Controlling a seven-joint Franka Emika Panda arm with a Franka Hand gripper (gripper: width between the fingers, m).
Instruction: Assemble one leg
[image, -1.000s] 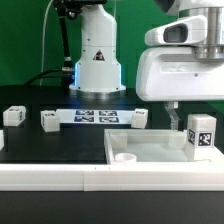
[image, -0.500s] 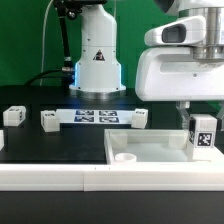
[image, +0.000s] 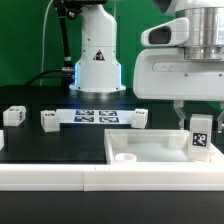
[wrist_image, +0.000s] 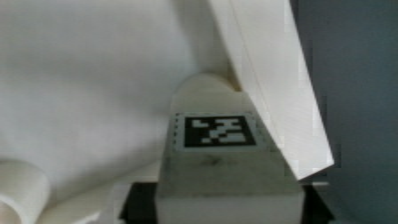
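— Nearest? 
— Large flat white panel with round recesses (image: 150, 150), lying at the table's (image: 60, 140) front edge.
— And in its far corner, at the exterior view's right? 
— Short white plastic square leg (image: 201, 136) with a black-and-white tag, held upright, fingers (wrist_image: 214, 200) clenched on its upper end, being screwed into its recess.
— Farther back? 
— Three small spare white legs (image: 49, 119), then the marker board (image: 97, 115).
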